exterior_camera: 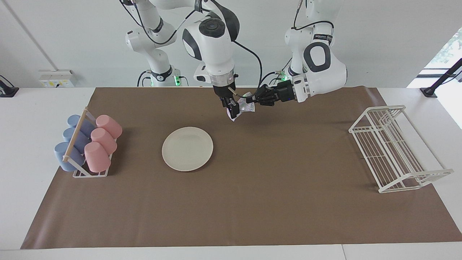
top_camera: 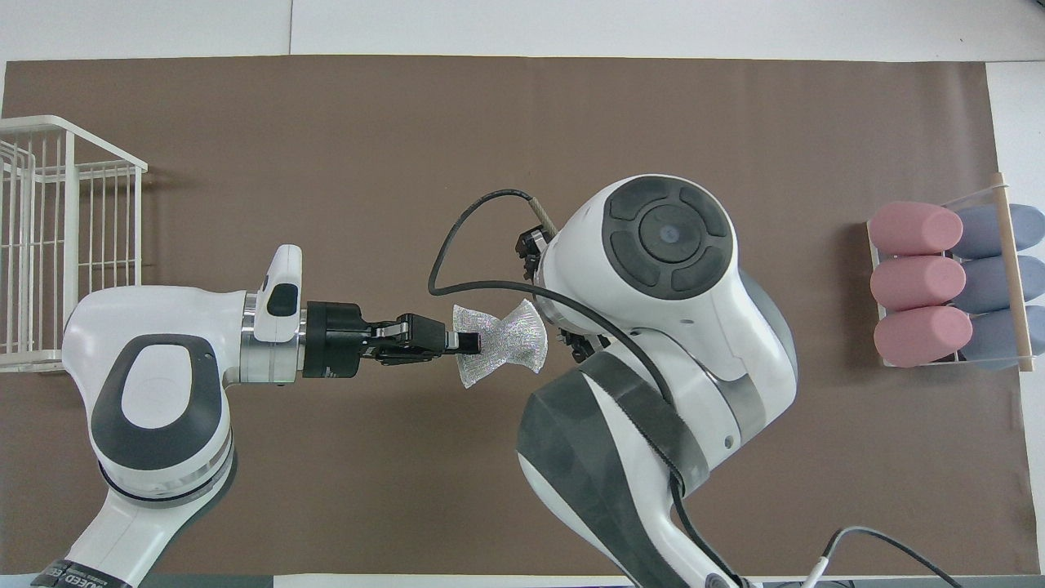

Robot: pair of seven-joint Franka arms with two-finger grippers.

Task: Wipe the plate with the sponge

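Overhead: left end effector (top_camera: pixel 467 342) clamps sponge (top_camera: pixel 506 338).

The scene is being lit brightly and evenly, probably from overhead. Soft shadows are being cast beside the wire rack (exterior_camera: pixel 395 148) and cups (exterior_camera: pixel 88 144). Daylight is being overexposed at a window (exterior_camera: pixel 449 50).

the plate (exterior_camera: pixel 187 148) was wholly hidden in the overhead view beneath the right arm's wrist housing. the right gripper (exterior_camera: pixel 231 107) was likewise covered there, and in the facing view its fingertips were too small to judge. the white wire rack (top_camera: pixel 57 245) was cut off by the overhead view's edge. part of the sponge (top_camera: pixel 502 343) lay concealed under the wrist.
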